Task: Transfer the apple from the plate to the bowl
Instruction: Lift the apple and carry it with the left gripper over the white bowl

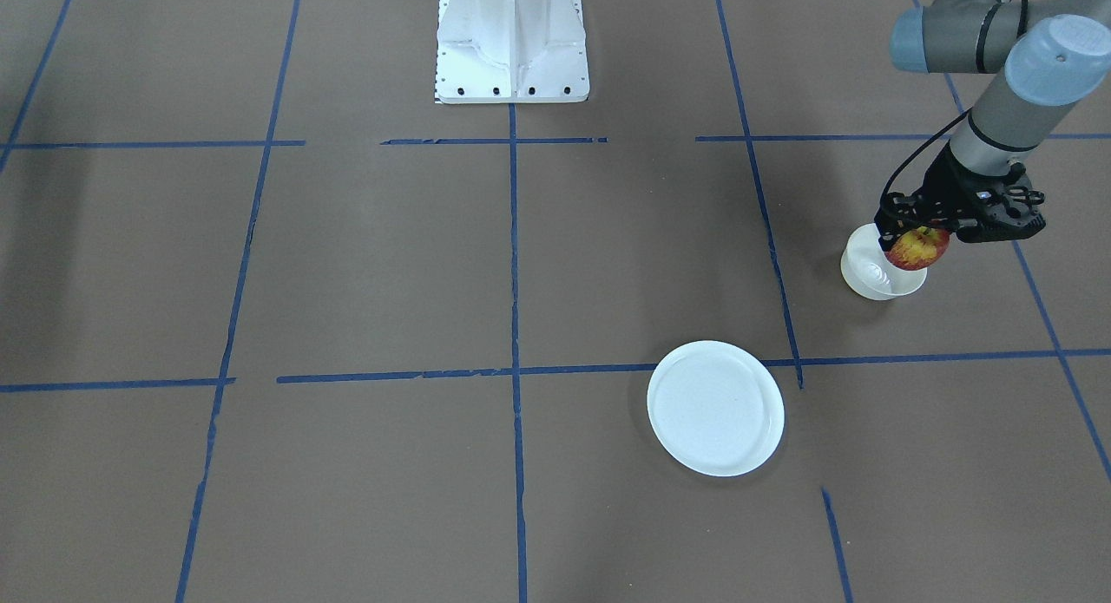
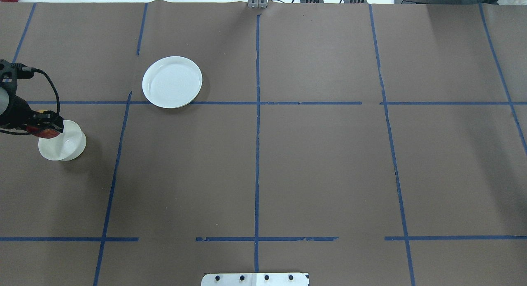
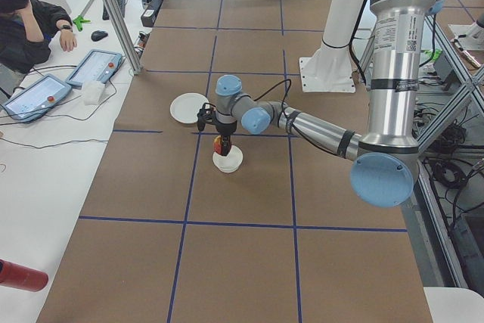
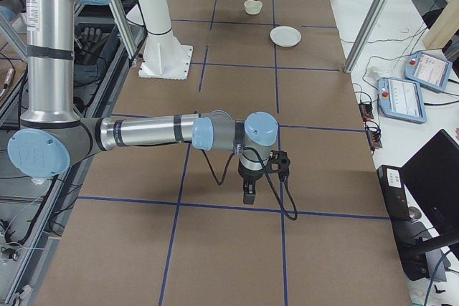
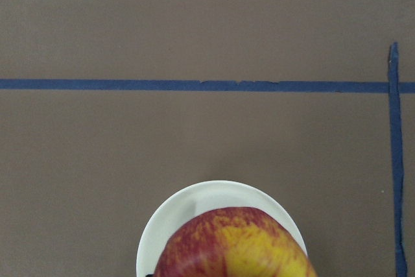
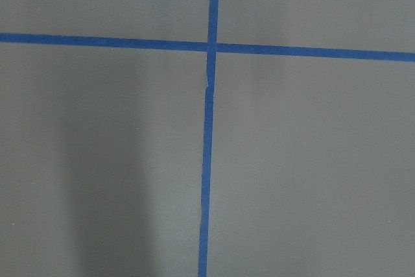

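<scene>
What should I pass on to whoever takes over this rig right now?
Left gripper: shut on the apple, held just over the bowl.
Right gripper: over bare table, far from both dishes; open or shut cannot be told.
Plate: empty.
Done: apple is off the plate and at the bowl.
Left: lower it, release into the bowl, pull back.

Left hand (image 1: pixel 913 239) clenched, poised aloft.

A brown surface (image 6: pixel 311 160) is filling the view. A blue tape cross (image 6: pixel 213 45) is lying on it, and below the cross one tape line (image 6: pixel 206 173) is running to the frame's edge.
</scene>
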Controlling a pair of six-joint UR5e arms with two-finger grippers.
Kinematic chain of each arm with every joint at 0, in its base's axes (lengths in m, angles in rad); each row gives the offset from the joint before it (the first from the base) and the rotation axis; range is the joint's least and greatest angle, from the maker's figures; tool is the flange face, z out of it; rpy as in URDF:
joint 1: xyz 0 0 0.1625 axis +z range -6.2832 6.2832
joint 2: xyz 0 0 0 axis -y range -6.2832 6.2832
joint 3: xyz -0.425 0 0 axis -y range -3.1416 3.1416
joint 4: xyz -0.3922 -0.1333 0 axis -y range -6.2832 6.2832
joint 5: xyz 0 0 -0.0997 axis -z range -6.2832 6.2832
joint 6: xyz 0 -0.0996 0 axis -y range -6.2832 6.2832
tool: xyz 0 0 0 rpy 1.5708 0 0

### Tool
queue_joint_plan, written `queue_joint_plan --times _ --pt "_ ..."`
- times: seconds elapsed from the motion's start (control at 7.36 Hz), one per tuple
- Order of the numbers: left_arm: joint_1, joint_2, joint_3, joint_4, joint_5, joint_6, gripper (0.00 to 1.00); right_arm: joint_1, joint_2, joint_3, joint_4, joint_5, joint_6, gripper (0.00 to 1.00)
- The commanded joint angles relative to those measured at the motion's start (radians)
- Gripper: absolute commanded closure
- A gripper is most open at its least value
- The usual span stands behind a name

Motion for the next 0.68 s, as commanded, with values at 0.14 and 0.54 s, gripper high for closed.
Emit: queue_joint_plan --times 0.14,0.54 --pt "0.059 0.007 0.076 -0.117 0.009 -0.067 1.0 0.0 0.0 0.001 0.0 0.0 0.0 0.0" --pt "0.06 -0.01 0.104 -0.123 0.009 -0.058 1.0 0.0 0.0 0.001 0.0 0.0 0.0 0.0"
